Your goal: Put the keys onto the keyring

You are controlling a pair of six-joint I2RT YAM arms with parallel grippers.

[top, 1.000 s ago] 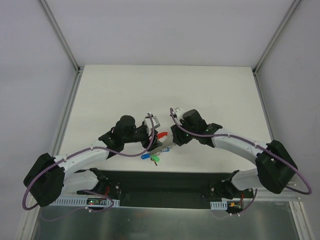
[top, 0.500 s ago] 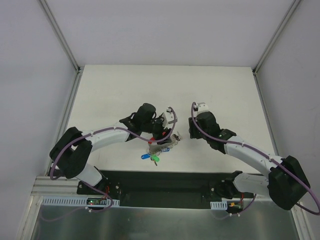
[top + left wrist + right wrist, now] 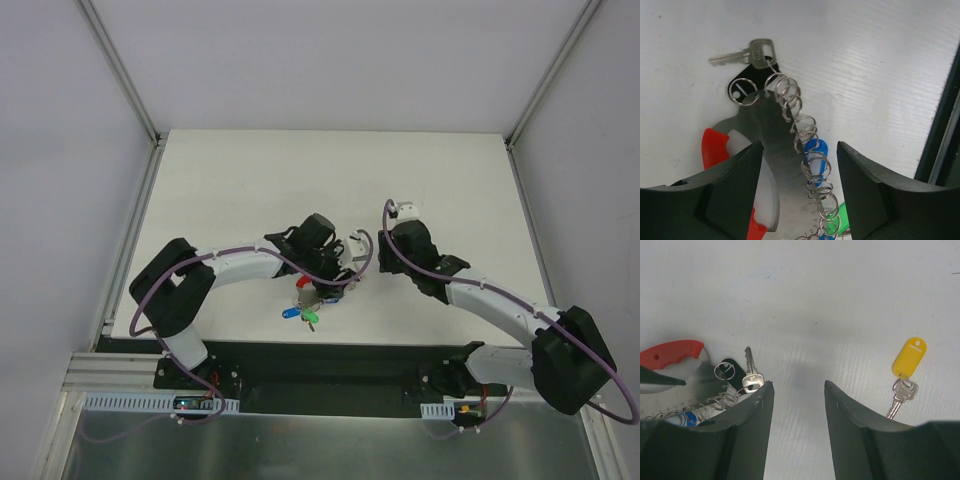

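Presently, left gripper is hovering, jaws standing apart, holding nothing | keyring is lying beneath it, thin rings looking stiff and slippery; grey plate or red loop is offering surer hold | silver key is lying flat, light | right gripper is gaping, empty | yellow-tagged key is lying beside it; pinch its tag.
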